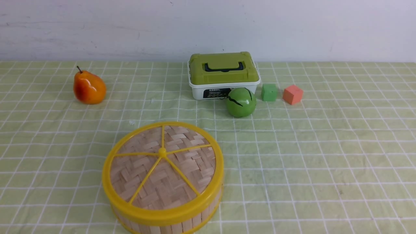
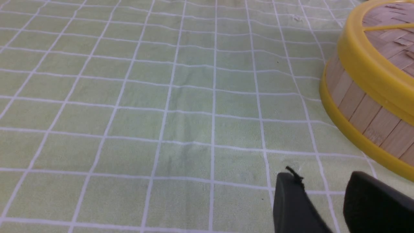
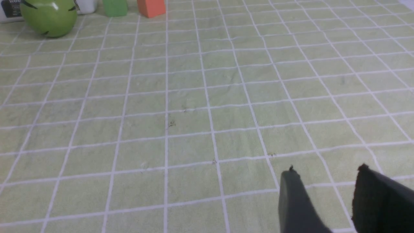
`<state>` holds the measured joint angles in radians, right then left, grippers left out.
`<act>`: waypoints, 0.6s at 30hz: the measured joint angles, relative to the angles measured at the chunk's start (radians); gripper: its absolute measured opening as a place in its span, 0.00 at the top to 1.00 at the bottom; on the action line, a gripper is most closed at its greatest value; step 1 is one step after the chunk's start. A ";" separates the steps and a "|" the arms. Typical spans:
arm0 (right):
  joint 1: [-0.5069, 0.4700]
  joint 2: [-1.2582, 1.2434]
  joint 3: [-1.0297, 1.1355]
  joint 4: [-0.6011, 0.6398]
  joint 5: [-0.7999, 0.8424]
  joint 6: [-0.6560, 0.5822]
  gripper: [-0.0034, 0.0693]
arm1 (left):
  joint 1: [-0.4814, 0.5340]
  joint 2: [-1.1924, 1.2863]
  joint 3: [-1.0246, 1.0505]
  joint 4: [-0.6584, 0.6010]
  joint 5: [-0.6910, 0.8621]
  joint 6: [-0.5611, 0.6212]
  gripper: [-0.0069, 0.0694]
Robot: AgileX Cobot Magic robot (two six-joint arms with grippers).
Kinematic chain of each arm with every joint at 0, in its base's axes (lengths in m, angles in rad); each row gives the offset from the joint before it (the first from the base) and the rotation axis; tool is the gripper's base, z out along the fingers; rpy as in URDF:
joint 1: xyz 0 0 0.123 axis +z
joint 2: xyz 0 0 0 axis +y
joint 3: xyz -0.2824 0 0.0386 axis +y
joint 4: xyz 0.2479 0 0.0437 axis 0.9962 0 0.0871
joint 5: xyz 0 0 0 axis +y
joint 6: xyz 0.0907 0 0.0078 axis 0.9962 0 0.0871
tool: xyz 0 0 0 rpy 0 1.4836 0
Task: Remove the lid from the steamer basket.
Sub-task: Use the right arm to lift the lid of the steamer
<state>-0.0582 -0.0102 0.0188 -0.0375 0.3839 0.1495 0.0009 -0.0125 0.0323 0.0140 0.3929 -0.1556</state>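
The counter (image 1: 325, 156), spread with a green checked cloth, carries everything. Its largest item is the steamer basket (image 1: 198, 222), which sits near the front and somewhat to the robot's left. The lid (image 1: 162, 172) lies flat and closed on top of it, with its yellow rim over the slat wall. Well behind stand a white box with a green lid (image 1: 224, 76), a pear (image 1: 89, 88) far to the left, and a green ball (image 1: 241, 102) touching or just in front of the box. A green cube (image 1: 269, 92) and an orange cube (image 1: 292, 94) sit beside them. The left gripper (image 2: 323, 183) hangs low with its jaws apart and empty, just beside the basket's wall. The right gripper (image 3: 326, 173) is likewise spread and empty over bare cloth, well away from the basket. The likely trouble is the lid's fit. If the rim hugs the basket, a one-sided lift could tip the lid, drag the light basket up with it, or slide it across the loose cloth. The smooth, thick plastic rim may also slip from a narrow pinch.
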 joint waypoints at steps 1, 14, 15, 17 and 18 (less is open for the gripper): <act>0.000 0.000 0.000 0.000 0.000 0.000 0.62 | 0.000 0.000 0.000 0.000 0.000 0.000 0.60; 0.000 0.000 0.000 -0.007 0.000 0.000 0.62 | 0.000 0.000 0.000 0.000 0.000 0.000 0.60; 0.000 0.000 0.000 -0.007 0.000 0.000 0.62 | 0.000 0.000 0.000 0.000 0.000 0.000 0.60; 0.000 0.000 0.000 -0.007 0.000 0.000 0.62 | 0.000 0.000 0.000 0.000 0.000 0.000 0.60; 0.000 0.000 0.000 -0.007 0.000 0.000 0.62 | 0.000 0.000 0.000 0.000 0.000 0.000 0.60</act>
<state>-0.0582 -0.0102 0.0188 -0.0449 0.3839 0.1495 0.0009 -0.0125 0.0323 0.0140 0.3929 -0.1556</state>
